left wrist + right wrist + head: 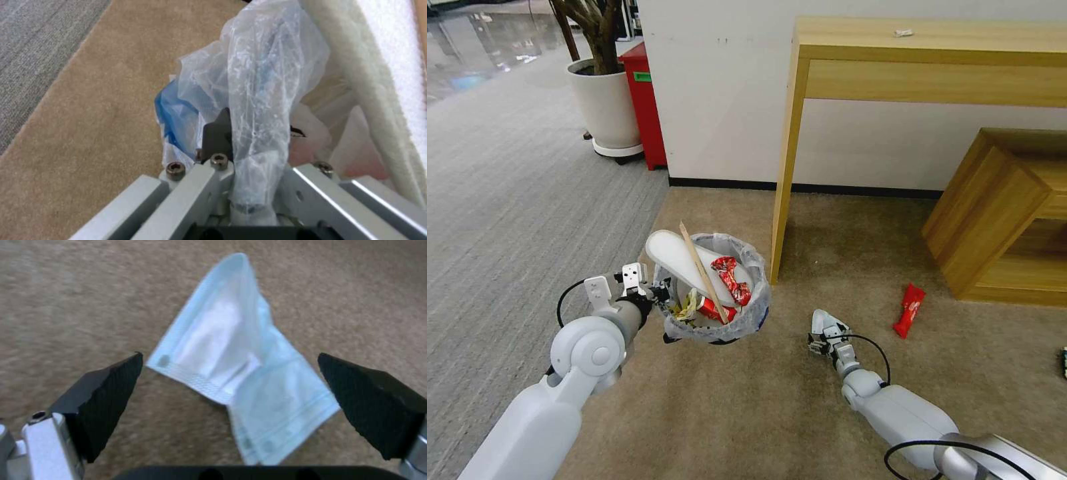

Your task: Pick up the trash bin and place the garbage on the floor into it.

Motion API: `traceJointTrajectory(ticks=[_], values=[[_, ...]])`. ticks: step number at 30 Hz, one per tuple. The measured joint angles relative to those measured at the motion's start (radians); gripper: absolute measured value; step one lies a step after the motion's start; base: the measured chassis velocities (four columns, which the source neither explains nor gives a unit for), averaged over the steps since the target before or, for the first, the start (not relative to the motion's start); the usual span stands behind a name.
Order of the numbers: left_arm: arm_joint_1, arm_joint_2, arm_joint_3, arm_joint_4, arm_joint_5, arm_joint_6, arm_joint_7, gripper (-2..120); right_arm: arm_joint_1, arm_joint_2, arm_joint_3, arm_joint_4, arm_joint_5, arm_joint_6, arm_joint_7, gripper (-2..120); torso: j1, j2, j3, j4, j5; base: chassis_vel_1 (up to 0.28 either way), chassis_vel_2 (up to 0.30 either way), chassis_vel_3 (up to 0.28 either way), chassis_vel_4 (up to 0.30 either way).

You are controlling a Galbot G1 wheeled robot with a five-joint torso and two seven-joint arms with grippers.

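Crinkled plastic of the trash bin liner clamped in the left pincer, fingers closed on the rim, bin held clear of the floor. Inside the bin, beyond the left pincer: one white slipper, one wooden stick, one red wrapper, one crushed red cup. Right pincer low over the beige carpet, black pads spread wide, nothing gripped; one pale blue face mask flat on the carpet directly ahead, between the pads. Second red wrapper on the carpet well to the right of the right pincer, near one low wooden cabinet. Bench leg just beyond the bin, wall behind. Open carpet around the right pincer on all sides. Grey striped carpet, one white plant pot and one red box far off, left of the left pincer.
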Motion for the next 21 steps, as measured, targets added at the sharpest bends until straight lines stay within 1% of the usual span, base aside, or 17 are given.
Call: traceJointTrajectory(ticks=[4, 9, 11, 12, 14, 15, 18, 19, 21], values=[[0.0, -0.002, 0.0, 0.0, 0.0, -0.001, 0.001, 0, 0.008, 0.005, 0.013, -0.025, -0.005, 0.0, 0.005, 100, 0.0, 0.0, 0.0, 0.0002, 0.0003, 0.0, 0.0, 0.0, 0.0], [0.002, -0.007, 0.001, -0.001, 0.002, -0.002, 0.001, 0, 0.01, -0.004, 0.021, -0.026, -0.004, 0.0, 0.012, 100, 0.0, 0.0, 0.0, 0.0002, 0.0003, 0.0, 0.0, 0.0, 0.0], [0.009, -0.009, 0.002, -0.012, 0.003, -0.003, 0.001, 0, 0.009, -0.007, 0.029, -0.034, -0.006, 0.003, 0.014, 93, 0.0, 0.0, 0.0, 0.0, 0.0001, 0.0, 0.0, 0.0, 0.0], [0.009, -0.009, 0.002, -0.012, 0.003, -0.003, 0.001, 0, 0.009, -0.007, 0.029, -0.034, -0.006, 0.003, 0.014, 93, 0.0, 0.0, 0.0, 0.0, 0.0001, 0.0, 0.0, 0.0, 0.0], [0.015, -0.009, -0.001, -0.024, 0.003, -0.003, 0.002, 0, 0.002, -0.008, 0.034, -0.036, -0.007, 0.007, 0.014, 81, 0.0, 0.0, 0.0, 0.0003, 0.0003, 0.0, 0.0, 0.0, 0.0], [0.015, -0.009, -0.001, -0.024, 0.003, -0.003, 0.002, 0, 0.002, -0.008, 0.034, -0.036, -0.007, 0.007, 0.014, 81, 0.0, 0.0, 0.0, 0.0003, 0.0003, 0.0, 0.0, 0.0, 0.0], [0.021, -0.01, -0.005, -0.032, 0.003, -0.004, 0.001, 0, -0.002, -0.009, 0.035, -0.034, -0.008, 0.01, 0.013, 69, 0.0, 0.0, 0.0, 0.0001, 0.0003, 0.0, 0.0, 0.0, 0.0], [0.021, -0.01, -0.005, -0.032, 0.003, -0.004, 0.001, 0, -0.002, -0.009, 0.035, -0.034, -0.008, 0.01, 0.013, 69, 0.0, 0.0, 0.0, 0.0001, 0.0003, 0.0, 0.0, 0.0, 0.0], [0.028, -0.012, -0.008, -0.036, 0.007, -0.004, 0.001, 0, -0.005, -0.008, 0.034, -0.031, -0.009, 0.011, 0.012, 59, 0.0, 0.0, 0.0, 0.0002, 0.0002, 0.0, 0.0, 0.0, 0.0]])
